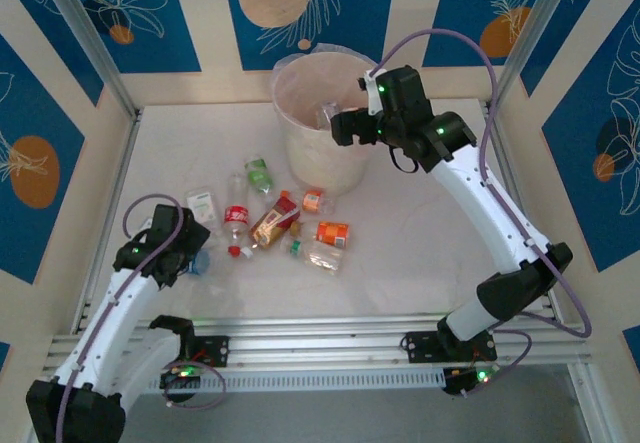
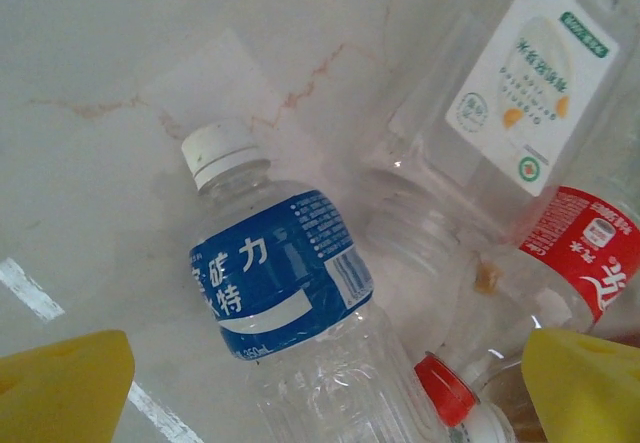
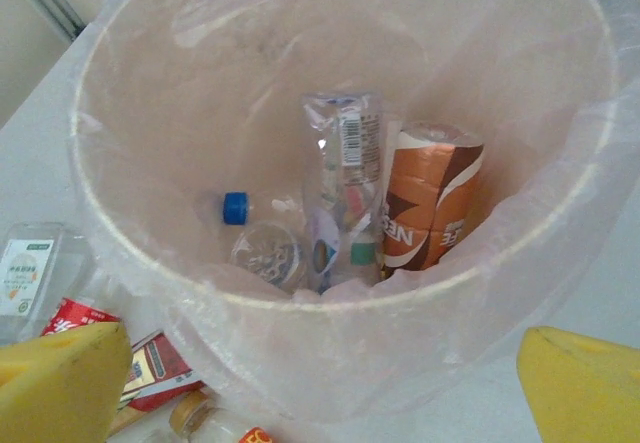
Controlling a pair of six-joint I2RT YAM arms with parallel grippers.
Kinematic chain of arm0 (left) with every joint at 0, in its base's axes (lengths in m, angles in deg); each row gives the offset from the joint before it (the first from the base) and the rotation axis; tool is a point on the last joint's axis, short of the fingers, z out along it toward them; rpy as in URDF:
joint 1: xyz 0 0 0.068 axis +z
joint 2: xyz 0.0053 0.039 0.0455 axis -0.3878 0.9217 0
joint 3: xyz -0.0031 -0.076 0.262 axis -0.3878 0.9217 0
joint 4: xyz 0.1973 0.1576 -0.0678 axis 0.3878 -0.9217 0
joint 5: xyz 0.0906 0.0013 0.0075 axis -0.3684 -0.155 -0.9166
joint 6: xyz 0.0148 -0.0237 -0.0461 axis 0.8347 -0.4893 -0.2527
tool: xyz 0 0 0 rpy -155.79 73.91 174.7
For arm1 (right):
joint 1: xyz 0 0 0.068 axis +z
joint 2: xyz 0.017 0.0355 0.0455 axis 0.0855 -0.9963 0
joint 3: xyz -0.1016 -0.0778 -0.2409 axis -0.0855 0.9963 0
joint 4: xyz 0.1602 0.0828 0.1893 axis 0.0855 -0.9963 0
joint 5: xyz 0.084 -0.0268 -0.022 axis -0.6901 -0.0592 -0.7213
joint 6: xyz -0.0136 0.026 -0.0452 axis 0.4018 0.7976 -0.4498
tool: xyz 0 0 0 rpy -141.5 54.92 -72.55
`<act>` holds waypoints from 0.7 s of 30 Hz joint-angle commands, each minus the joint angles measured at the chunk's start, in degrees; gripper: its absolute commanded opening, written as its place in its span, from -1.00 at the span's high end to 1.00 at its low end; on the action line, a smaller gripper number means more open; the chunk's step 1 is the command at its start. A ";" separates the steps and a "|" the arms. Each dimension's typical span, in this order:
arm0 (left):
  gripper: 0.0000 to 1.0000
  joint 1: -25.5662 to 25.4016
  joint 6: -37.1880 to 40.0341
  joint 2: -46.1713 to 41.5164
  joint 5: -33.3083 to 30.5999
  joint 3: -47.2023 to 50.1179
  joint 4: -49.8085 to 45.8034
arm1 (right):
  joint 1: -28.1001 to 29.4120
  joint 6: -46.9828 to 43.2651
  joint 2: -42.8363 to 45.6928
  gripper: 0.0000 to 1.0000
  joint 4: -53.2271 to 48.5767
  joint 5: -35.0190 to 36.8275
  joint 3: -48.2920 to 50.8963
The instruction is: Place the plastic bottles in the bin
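Hovering my right end effector (image 3: 320, 388) over the round cream-white bin (image 1: 310, 163) at twelve o'clock; left end effector (image 2: 320, 398) frames a blue-labelled clear plastic bottle (image 2: 280, 283) for pickup; both released.

Blue-labelled bottle (image 2: 285, 293) runs off the bottom edge; bin (image 3: 400, 355) rim cropped above

The left arm leans toward 1 o'clock, left tool (image 1: 186, 252) low, jaws wide apart. The right arm arcs toward 11 o'clock, right tool (image 1: 346, 129) raised, jaws likewise spread.
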 commanded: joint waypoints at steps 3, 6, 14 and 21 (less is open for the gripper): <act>-0.99 1.27 -2.04 1.40 3.08 1.76 3.22 | 1.46 1.61 1.79 -0.98 1.65 0.56 1.96; -0.99 1.36 -1.83 3.23 4.46 2.45 5.41 | 1.65 1.96 1.70 -0.99 1.69 0.89 2.59; -0.99 1.89 -2.46 6.19 4.62 4.88 9.27 | 2.00 2.51 2.01 -0.98 1.48 0.27 3.28; -0.96 2.94 -2.46 9.18 5.01 6.95 12.07 | 2.35 2.59 2.75 -0.99 1.65 0.57 3.56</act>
